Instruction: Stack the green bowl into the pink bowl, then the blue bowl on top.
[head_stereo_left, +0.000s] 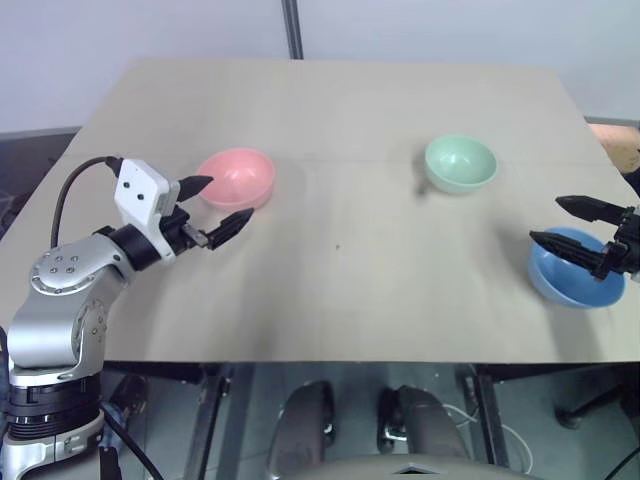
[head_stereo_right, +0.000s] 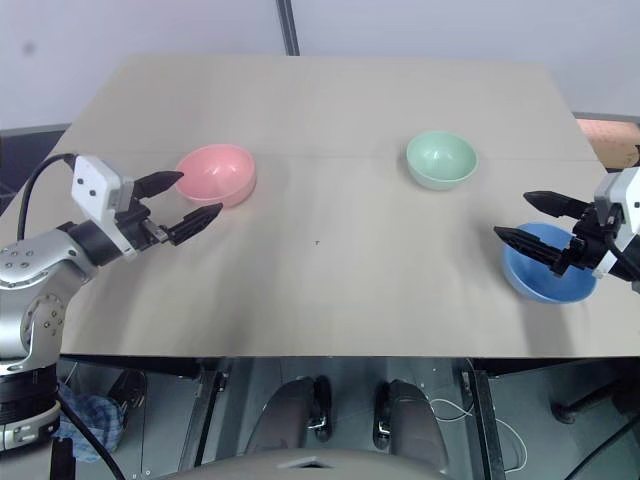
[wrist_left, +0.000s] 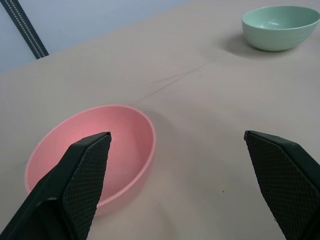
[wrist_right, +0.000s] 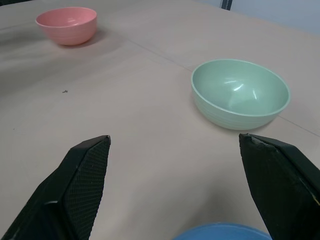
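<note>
Three bowls stand apart on the tan table. The pink bowl (head_stereo_left: 237, 178) is at the left, the green bowl (head_stereo_left: 460, 163) at the back right, the blue bowl (head_stereo_left: 575, 267) at the right near the front edge. My left gripper (head_stereo_left: 213, 206) hovers open just in front of the pink bowl (wrist_left: 92, 155), holding nothing. Over the blue bowl's left rim my right gripper (head_stereo_left: 558, 222) is open and empty. The right wrist view shows the green bowl (wrist_right: 240, 93) ahead and the pink bowl (wrist_right: 66, 25) far off.
The tan table (head_stereo_left: 340, 270) has a wide bare middle between the bowls. A dark pole (head_stereo_left: 292, 28) rises behind its back edge. A brownish object (head_stereo_left: 618, 140) lies off the table's right side.
</note>
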